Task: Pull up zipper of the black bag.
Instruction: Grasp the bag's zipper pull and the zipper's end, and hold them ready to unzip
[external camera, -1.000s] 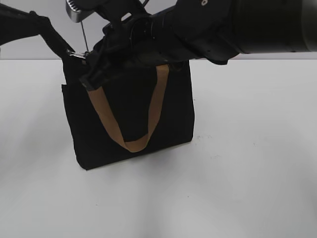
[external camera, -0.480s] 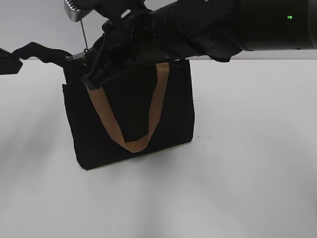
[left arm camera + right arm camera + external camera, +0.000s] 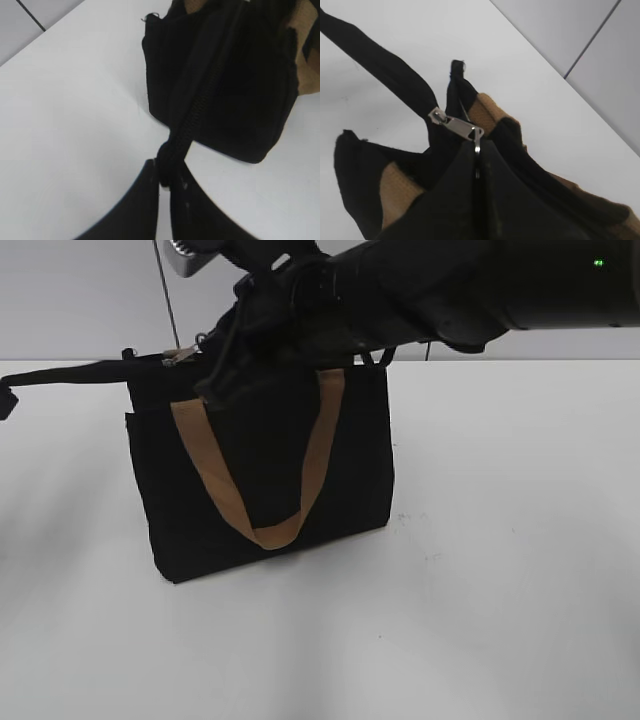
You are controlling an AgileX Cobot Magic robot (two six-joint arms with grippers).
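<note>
- the black bag [image 3: 265,470] stands upright on the white table [image 3: 500,570], a tan handle [image 3: 255,480] hanging down its front face.
- the left end effector [image 3: 165,187] is pinched narrow on the free tail of the zipper [image 3: 192,120], which reaches out past the bag's left top corner; in the outside view that tail looks level and taut.
- the right end effector [image 3: 477,150] is closed on the silver pull tab [image 3: 457,125], with the slider sitting near the bag's left corner, where the tail leaves the bag.
- judgement: the slider seems close to the start of its run, so most of the travel is likely left.
- to do this step well, keep the tail stretched in line with the zipper teeth, so the slider rides a straight track.
- pull the tab along the line of the zipper, not upward, or the bag may lift or tip.
- watch the tab grip: it is small and smooth, and could slip from the tips.
- keep the handle webbing and loose fabric clear of the slider's mouth.
</note>
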